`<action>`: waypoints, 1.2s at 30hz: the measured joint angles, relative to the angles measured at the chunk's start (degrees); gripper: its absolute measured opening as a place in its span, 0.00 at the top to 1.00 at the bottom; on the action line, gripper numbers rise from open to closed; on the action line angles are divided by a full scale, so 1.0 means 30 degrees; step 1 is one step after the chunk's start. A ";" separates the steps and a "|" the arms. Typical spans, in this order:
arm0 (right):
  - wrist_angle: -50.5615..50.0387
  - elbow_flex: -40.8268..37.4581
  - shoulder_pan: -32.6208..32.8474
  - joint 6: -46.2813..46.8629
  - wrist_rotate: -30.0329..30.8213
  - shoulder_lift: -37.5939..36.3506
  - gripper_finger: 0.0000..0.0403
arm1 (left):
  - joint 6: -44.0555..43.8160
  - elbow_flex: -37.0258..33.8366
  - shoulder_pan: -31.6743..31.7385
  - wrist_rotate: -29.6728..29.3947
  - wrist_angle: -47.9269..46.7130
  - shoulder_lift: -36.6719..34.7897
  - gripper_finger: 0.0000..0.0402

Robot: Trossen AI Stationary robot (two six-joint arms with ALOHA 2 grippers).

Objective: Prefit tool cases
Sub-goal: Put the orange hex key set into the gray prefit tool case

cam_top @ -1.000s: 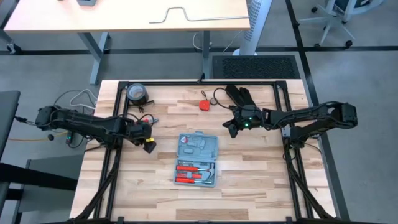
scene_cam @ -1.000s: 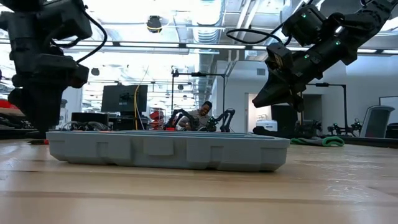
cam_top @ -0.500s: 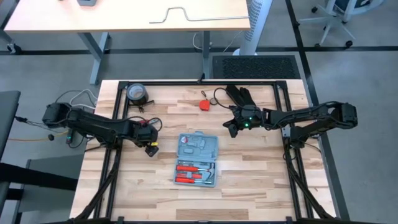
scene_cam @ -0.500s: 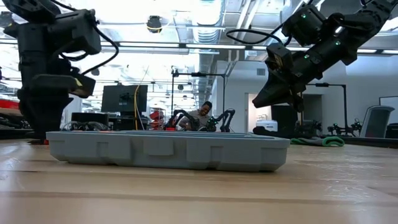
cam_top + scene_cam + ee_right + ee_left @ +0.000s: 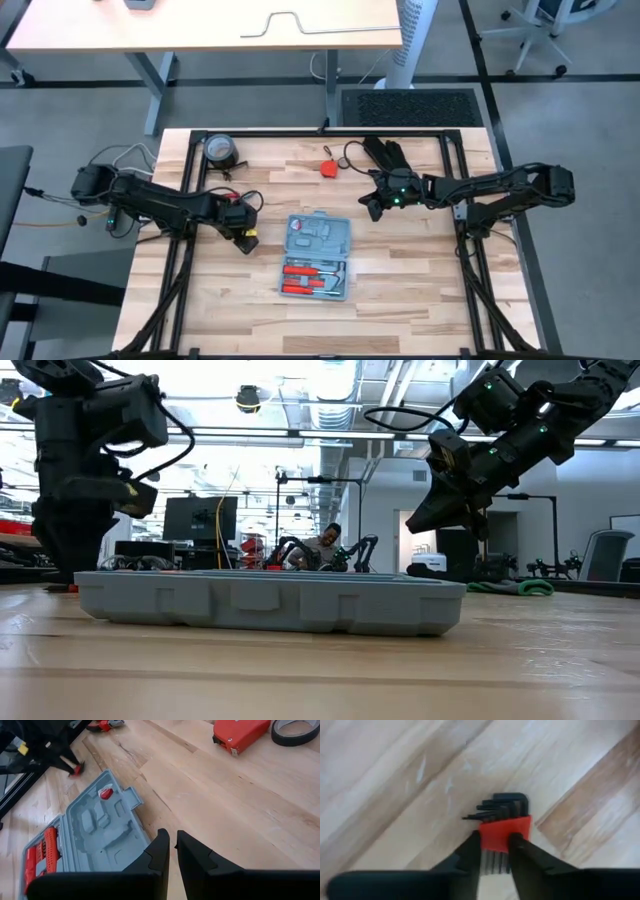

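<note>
The tool case (image 5: 317,256) is laid open at the centre of the table (image 5: 400,290). The left claw (image 5: 243,237), just left of the case's upper edge, is clamped on a red hex-key set (image 5: 505,834). The right claw (image 5: 369,211), nearly closed and empty, is held above the table to the case's upper right.

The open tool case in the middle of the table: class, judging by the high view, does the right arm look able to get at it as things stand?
Probably yes. The right gripper hangs above the table just beyond the tool case, with only bare wood between them. The left gripper, shut on a hex key set, sits off the case's other side.
</note>
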 joint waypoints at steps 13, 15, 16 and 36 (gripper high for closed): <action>0.0741 0.0000 0.0096 0.0452 -0.0281 0.0000 0.88 | 0.0700 0.0650 0.0007 -0.0338 -0.0277 -0.1530 1.00; 0.0980 0.0000 0.0095 0.0452 -0.0459 0.0000 0.88 | 0.0663 0.0657 0.0007 -0.0409 -0.0156 -0.1745 1.00; 0.1057 0.0000 0.0081 0.0438 -0.0592 0.0000 0.88 | 0.0663 0.0657 0.0007 -0.0448 -0.0023 -0.1818 1.00; 0.1001 0.0000 0.0306 -0.0510 -0.2528 0.0000 0.92 | 0.1066 0.0147 0.0142 -0.0698 0.2259 -0.1335 1.00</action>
